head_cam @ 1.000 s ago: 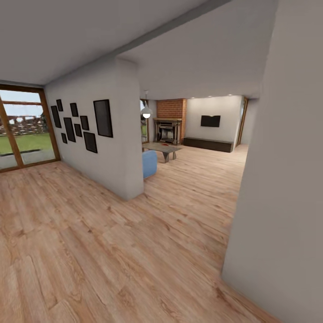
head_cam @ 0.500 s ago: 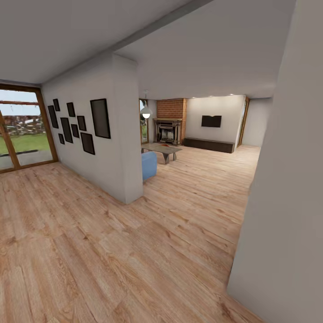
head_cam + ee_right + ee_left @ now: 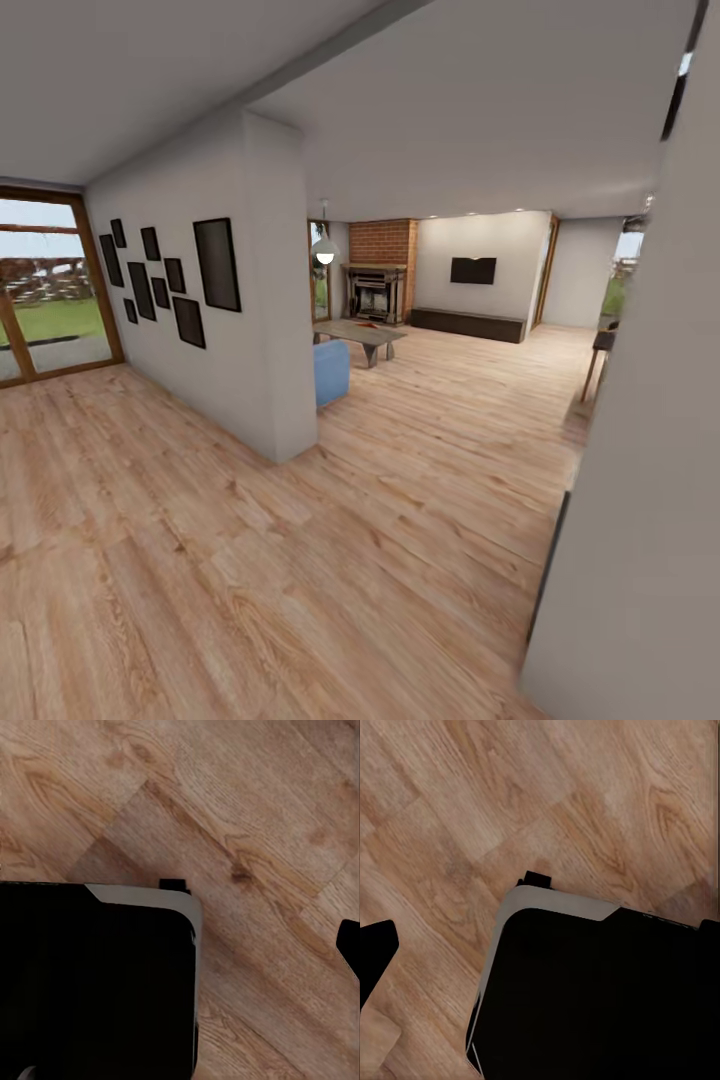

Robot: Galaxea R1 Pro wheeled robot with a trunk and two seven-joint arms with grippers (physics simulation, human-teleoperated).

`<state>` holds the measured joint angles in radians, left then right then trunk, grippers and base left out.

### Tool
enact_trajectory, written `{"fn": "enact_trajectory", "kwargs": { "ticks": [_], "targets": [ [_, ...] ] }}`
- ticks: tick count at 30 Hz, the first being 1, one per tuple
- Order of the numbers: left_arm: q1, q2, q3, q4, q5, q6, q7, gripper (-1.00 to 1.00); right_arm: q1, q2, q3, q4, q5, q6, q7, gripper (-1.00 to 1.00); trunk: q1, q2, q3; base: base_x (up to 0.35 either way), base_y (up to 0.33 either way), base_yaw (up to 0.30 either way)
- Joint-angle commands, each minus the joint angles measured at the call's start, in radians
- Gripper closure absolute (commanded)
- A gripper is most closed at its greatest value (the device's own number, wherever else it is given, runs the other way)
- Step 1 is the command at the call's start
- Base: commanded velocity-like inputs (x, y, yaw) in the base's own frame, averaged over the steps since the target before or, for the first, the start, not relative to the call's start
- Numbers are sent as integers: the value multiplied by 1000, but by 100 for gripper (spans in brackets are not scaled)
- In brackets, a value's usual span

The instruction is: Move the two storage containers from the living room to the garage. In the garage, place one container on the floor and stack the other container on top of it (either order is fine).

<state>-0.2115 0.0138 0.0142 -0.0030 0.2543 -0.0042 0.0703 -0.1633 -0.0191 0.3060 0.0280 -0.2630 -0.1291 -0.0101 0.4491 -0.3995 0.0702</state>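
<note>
A: Item one, living room [image 3: 440,330]. Location?

B: Far, ahead and slightly right, past the partition wall [image 3: 262,290] at centre-left. Contents visible: blue sofa [image 3: 332,370] corner, coffee table [image 3: 360,335], brick fireplace [image 3: 380,270], wall screen [image 3: 470,270].

A: Item two, containers?

B: None on view. Probably further into that room, though the distance is too great to be sure.

A: Bearing from the end effectors?

B: Forward along the plank floor [image 3: 300,560], through the gap between the partition wall and the near right wall [image 3: 640,500]. Neither arm is nearer; the base must travel first.

A: Item three, end effectors, condition?

B: Cannot tell. Both wrist views look down at the floor and the dark robot base [image 3: 600,997]; a dark tip at each edge does not reveal how the jaws stand.
</note>
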Motion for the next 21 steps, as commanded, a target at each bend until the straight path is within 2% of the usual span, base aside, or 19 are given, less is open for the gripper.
{"fn": "enact_trajectory", "kwargs": {
  "ticks": [1, 21],
  "targets": [
    [0, 0, 1, 0, 3, 0, 2, -100, -1, 1, 8, 3, -9, -6, -1, -100, 1, -1, 0, 322, 0, 0],
    [0, 2, 1, 0, 3, 0, 2, -100, -1, 2, 9, 3, -8, -5, -1, -100, 1, -1, 0, 322, 0, 0]
  ]
}}
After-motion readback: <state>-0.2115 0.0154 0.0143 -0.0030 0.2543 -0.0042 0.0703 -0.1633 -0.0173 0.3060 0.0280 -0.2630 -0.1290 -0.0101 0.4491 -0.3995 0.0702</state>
